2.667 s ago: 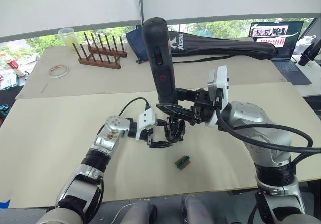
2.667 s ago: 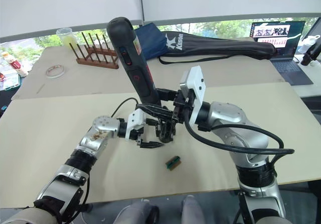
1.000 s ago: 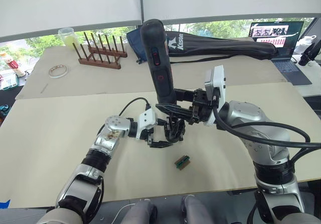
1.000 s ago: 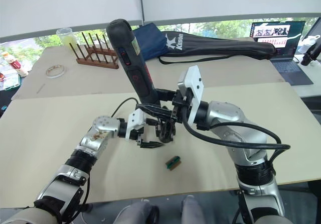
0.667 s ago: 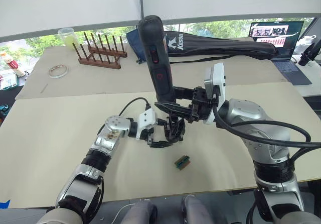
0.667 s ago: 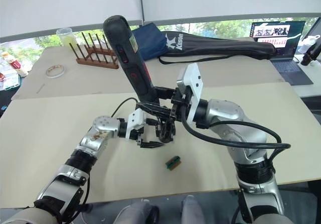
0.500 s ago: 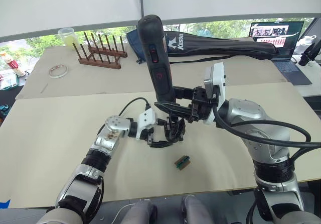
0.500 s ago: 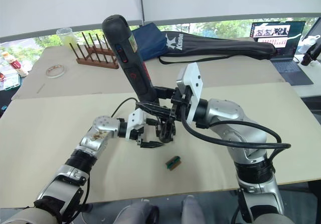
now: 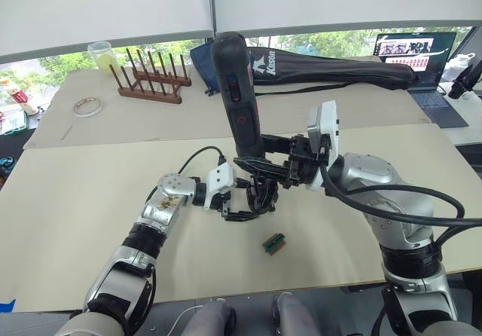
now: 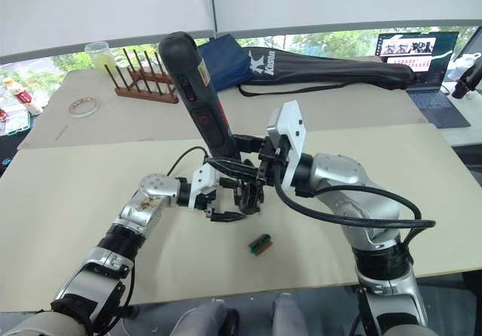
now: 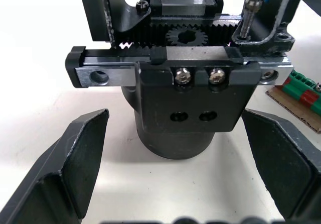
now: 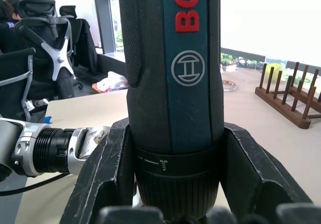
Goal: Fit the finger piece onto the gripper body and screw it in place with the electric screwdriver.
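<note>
The right tool [image 12: 175, 204] pinches the electric screwdriver [image 9: 237, 99] low on its barrel, holding it nearly upright, bit down over the gripper body [image 11: 180, 91] — which stands on the cream worktop [image 9: 75, 200]. The left tool [image 11: 185, 184] sits spread, one finger on each side of that body without touching it. A small green block [image 9: 274, 242] lies just beside, toward the robot.

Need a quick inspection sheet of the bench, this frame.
Surface: beige table.
Job's things: electric screwdriver upright, its bit at the gripper body; two screws seated in the front.
Clutter: green block on the table, near the gripper body.
Hands: right hand clamps the screwdriver; left hand open beside the body.
Cables: black cable at the left wrist.
Surroundings: wooden rack, tape roll, laptop, black bag.
</note>
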`<action>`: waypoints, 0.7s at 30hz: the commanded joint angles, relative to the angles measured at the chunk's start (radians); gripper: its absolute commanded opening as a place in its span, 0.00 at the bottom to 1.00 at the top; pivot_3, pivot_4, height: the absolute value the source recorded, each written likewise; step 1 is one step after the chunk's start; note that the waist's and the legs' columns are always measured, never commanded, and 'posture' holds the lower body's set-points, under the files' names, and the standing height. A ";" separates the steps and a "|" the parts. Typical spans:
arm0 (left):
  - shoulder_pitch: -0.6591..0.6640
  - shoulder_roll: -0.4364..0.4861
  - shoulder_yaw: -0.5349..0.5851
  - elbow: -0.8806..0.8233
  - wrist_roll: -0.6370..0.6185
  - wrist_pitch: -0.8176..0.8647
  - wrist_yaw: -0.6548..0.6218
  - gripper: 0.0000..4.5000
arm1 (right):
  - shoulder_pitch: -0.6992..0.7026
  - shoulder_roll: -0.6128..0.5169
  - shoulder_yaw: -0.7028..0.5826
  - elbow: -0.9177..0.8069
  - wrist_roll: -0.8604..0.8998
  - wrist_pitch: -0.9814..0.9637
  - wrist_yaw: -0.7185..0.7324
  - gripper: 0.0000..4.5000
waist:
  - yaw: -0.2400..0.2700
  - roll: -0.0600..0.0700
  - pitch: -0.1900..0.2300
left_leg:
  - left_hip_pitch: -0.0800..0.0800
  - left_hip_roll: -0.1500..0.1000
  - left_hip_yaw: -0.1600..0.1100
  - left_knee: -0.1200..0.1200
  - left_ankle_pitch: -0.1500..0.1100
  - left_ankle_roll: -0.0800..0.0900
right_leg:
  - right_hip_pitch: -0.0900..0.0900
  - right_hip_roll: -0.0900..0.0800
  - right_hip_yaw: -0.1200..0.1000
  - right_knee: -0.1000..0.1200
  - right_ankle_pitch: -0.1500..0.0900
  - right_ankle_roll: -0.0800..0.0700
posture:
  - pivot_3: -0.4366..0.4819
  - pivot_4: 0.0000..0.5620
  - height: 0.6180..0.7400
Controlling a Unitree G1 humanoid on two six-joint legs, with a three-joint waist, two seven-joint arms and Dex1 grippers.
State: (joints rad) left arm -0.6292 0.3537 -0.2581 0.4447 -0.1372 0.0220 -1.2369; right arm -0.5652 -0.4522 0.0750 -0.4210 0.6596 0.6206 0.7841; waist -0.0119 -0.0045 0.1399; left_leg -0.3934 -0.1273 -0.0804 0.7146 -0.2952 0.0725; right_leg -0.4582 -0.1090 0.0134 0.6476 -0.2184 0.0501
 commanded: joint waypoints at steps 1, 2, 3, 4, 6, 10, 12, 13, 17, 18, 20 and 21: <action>-0.014 0.003 0.010 -0.040 -0.010 -0.006 -0.001 1.00 | 0.003 0.006 -0.002 -0.024 -0.007 -0.037 0.008 0.44 | 0.000 0.000 0.000 | 0.000 0.000 0.000 0.000 0.000 0.000 | 0.000 0.000 0.000 0.000 0.000 0.000 | 0.48 0.27 1.00; -0.014 0.002 0.010 -0.040 -0.010 -0.006 -0.001 1.00 | 0.004 0.007 -0.001 -0.022 -0.010 -0.041 0.009 0.44 | 0.000 0.000 0.000 | 0.000 0.000 0.000 0.000 0.000 0.000 | 0.000 0.000 0.000 0.000 0.000 0.000 | 0.48 0.27 1.00; -0.014 0.002 0.010 -0.040 -0.009 -0.006 -0.001 1.00 | 0.004 0.008 -0.001 -0.021 -0.012 -0.044 0.009 0.44 | 0.000 0.000 0.000 | 0.000 0.000 0.000 0.000 0.000 0.000 | 0.000 0.000 0.000 0.000 0.000 0.000 | 0.48 0.27 1.00; -0.015 0.002 0.010 -0.039 -0.009 -0.007 -0.001 1.00 | 0.002 0.009 0.000 -0.019 -0.014 -0.045 0.010 0.44 | 0.000 0.000 0.000 | 0.000 0.000 0.000 0.000 0.000 0.000 | 0.000 0.000 0.000 0.000 0.000 0.000 | 0.48 0.27 1.00; -0.015 0.002 0.010 -0.038 -0.009 -0.007 -0.001 1.00 | 0.000 0.010 0.000 -0.017 -0.016 -0.046 0.011 0.44 | 0.000 0.000 0.000 | 0.000 0.000 0.000 0.000 0.000 0.000 | 0.000 0.000 0.000 0.000 0.000 0.000 | 0.48 0.27 1.00; -0.016 0.002 0.010 -0.037 -0.009 -0.007 -0.001 1.00 | -0.005 0.011 0.001 -0.015 -0.018 -0.045 0.012 0.44 | 0.000 0.000 0.000 | 0.000 0.000 0.000 0.000 0.000 0.000 | 0.000 0.000 0.000 0.000 0.000 0.000 | 0.48 0.27 1.00; -0.016 0.002 0.010 -0.036 -0.009 -0.007 -0.001 1.00 | -0.004 0.010 0.002 -0.016 -0.019 -0.044 0.014 0.44 | 0.000 0.000 0.000 | 0.000 0.000 0.000 0.000 0.000 0.000 | 0.000 0.000 0.000 0.000 0.000 0.000 | 0.48 0.27 1.00; -0.016 0.002 0.010 -0.036 -0.009 -0.006 0.000 1.00 | -0.003 0.010 0.002 -0.017 -0.019 -0.043 0.014 0.44 | 0.000 0.000 0.000 | 0.000 0.000 0.000 0.000 0.000 0.000 | 0.000 0.000 0.000 0.000 0.000 0.000 | 0.48 0.27 1.00; -0.014 0.003 0.010 -0.038 -0.008 -0.006 0.000 1.00 | 0.001 0.010 0.002 -0.019 -0.023 -0.049 0.017 0.44 | 0.000 0.000 0.000 | 0.000 0.000 0.000 0.000 0.000 0.000 | 0.000 0.000 0.000 0.000 0.000 0.000 | 0.48 0.27 1.00; -0.014 0.004 0.010 -0.039 -0.008 -0.006 -0.001 1.00 | 0.001 0.010 0.003 -0.018 -0.026 -0.052 0.018 0.44 | 0.000 0.000 0.000 | 0.000 0.000 0.000 0.000 0.000 0.000 | 0.000 0.000 0.000 0.000 0.000 0.000 | 0.48 0.27 1.00; -0.014 0.004 0.010 -0.039 -0.008 -0.006 -0.001 1.00 | 0.002 0.009 0.006 -0.016 -0.034 -0.061 0.022 0.44 | 0.000 0.000 0.000 | 0.000 0.000 0.000 0.000 0.000 0.000 | 0.000 0.000 0.000 0.000 0.000 0.000 | 0.48 0.27 1.00; -0.014 0.004 0.010 -0.038 -0.008 -0.006 -0.001 1.00 | 0.002 0.009 0.006 -0.014 -0.037 -0.064 0.024 0.44 | 0.000 0.000 0.000 | 0.000 0.000 0.000 0.000 0.000 0.000 | 0.000 0.000 0.000 0.000 0.000 0.000 | 0.48 0.27 1.00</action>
State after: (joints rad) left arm -0.6292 0.3538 -0.2581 0.4445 -0.1372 0.0221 -1.2368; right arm -0.5621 -0.4440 0.0865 -0.4200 0.6285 0.5938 0.8020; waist -0.0118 -0.0046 0.1399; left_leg -0.3932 -0.1273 -0.0804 0.7145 -0.2952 0.0725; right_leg -0.4581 -0.1089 0.0134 0.6476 -0.2184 0.0501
